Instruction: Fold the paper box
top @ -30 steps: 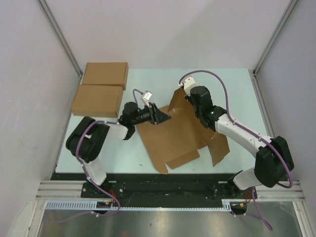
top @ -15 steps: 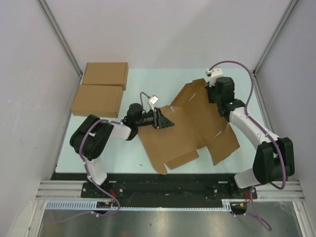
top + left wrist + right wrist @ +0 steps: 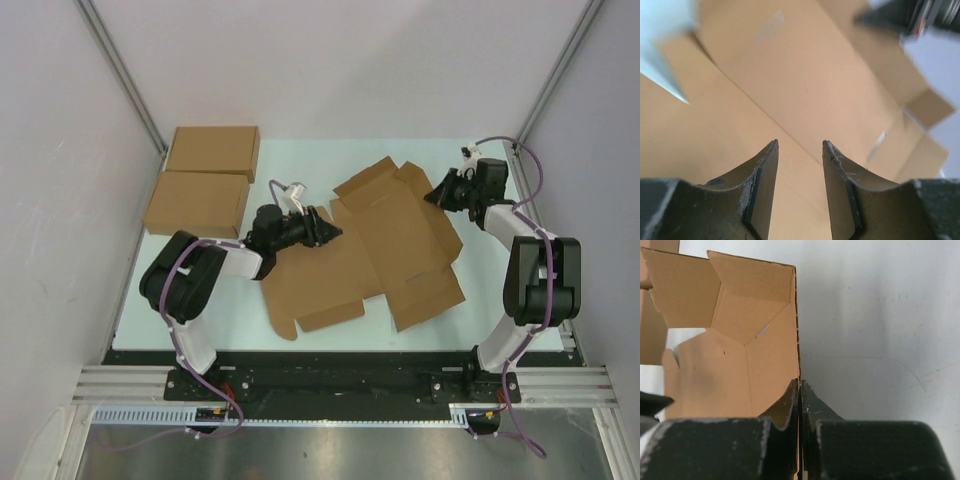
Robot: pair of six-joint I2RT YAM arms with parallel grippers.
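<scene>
Though earlier half-raised, paper box (image 3: 400,235) now flatter; right jaws clamped on it, left jaws parted.

Left gripper (image 3: 800,145) fingers parted over the paper box (image 3: 790,75)

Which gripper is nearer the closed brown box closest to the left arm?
Left. The left gripper is just right of the closed box, over the paper box; the right gripper is across the table, pinching the paper box's far flap.

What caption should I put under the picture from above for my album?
The right gripper pinches an edge of the unfolded paper box; the left gripper is open above it.
</scene>
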